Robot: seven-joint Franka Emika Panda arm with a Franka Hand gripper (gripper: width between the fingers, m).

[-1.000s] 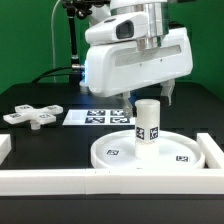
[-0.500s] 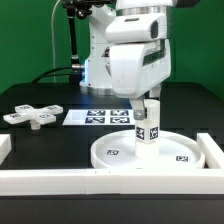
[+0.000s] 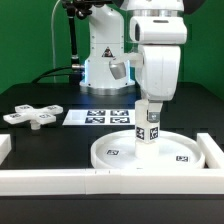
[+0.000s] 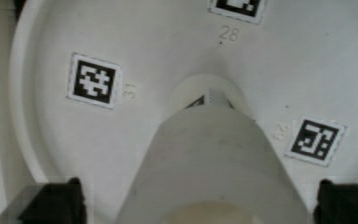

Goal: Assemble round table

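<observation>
white arm (image 3: 160, 60): smooth, glossy rounded casings with dark bands at the joints; a small triangular sticker (image 3: 101, 52) on the base column; thin black cables (image 3: 73, 45) alongside; black fingertips (image 4: 59, 200).

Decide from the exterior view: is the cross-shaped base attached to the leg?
No: the cross-shaped base lies on the table, apart from the leg standing upright on the round disc.

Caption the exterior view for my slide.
Open gripper straddling the top of the upright leg, which stands on the round disc; cross-shaped base lies apart on the exterior view's left.
</observation>
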